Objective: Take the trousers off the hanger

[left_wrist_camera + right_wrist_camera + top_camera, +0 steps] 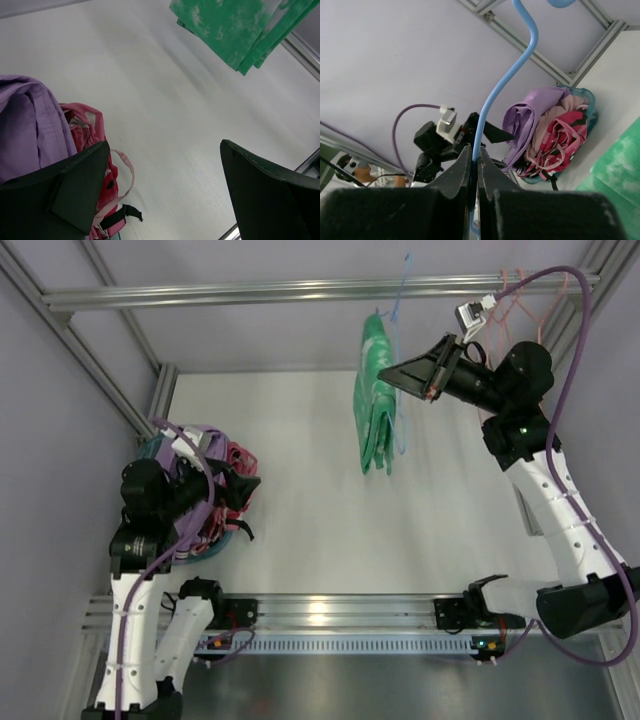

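The bright green trousers (pixel 375 395) hang folded long and narrow over the light-blue wire hanger (pixel 399 300), whose hook is off the top rail. My right gripper (pixel 385 371) is shut on the hanger's neck (pixel 492 100) just above the trousers. A green corner of the trousers (pixel 617 170) shows at the right wrist view's lower right. My left gripper (pixel 245 505) stands open by the clothes pile at the left, far from the trousers (pixel 235 25), with a pink strap and bare table between its fingers (pixel 80 187).
A teal basket (pixel 215 545) at the left holds a purple cloth (pixel 195 445) and a red-pink patterned cloth (pixel 235 460). Pink wire hangers (pixel 520 295) hang at the back right. Aluminium frame rails (pixel 300 290) border the white table (pixel 300 520).
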Controlling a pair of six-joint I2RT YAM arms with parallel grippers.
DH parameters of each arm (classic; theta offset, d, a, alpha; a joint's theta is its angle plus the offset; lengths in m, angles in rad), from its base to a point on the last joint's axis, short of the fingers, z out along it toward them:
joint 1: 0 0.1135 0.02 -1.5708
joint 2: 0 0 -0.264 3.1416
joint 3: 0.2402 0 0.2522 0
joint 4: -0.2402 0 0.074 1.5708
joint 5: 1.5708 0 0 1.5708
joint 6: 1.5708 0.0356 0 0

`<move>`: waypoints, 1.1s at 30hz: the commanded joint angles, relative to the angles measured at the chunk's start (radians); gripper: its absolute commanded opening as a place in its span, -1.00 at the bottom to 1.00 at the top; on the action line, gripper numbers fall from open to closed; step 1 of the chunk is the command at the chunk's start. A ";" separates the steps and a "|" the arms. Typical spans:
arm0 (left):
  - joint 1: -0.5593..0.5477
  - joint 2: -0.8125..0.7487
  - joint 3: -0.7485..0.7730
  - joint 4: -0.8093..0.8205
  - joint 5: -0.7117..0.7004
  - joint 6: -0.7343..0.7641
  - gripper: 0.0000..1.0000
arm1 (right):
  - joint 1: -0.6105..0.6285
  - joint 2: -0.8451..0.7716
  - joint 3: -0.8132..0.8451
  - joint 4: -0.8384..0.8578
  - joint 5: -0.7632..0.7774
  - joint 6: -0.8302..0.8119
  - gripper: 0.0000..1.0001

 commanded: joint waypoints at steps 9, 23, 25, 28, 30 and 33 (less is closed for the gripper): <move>-0.185 0.128 -0.083 0.456 -0.168 0.184 0.82 | 0.039 -0.107 0.061 0.098 0.064 -0.036 -1.00; -0.893 0.393 -0.168 0.897 -0.718 0.432 0.96 | 0.059 -0.064 0.186 -0.006 0.196 -0.052 -1.00; -0.931 0.459 -0.146 0.920 -0.739 0.403 0.96 | 0.062 -0.061 0.197 -0.008 0.208 -0.050 -1.00; -0.948 0.557 -0.087 0.952 -0.784 0.349 0.96 | 0.062 -0.052 0.212 -0.014 0.227 -0.043 -1.00; -0.948 0.608 -0.059 1.001 -0.788 0.314 0.96 | 0.067 -0.050 0.219 -0.012 0.238 -0.042 -1.00; -0.948 0.663 -0.031 1.032 -0.796 0.265 0.96 | 0.071 -0.038 0.229 -0.031 0.254 -0.041 -1.00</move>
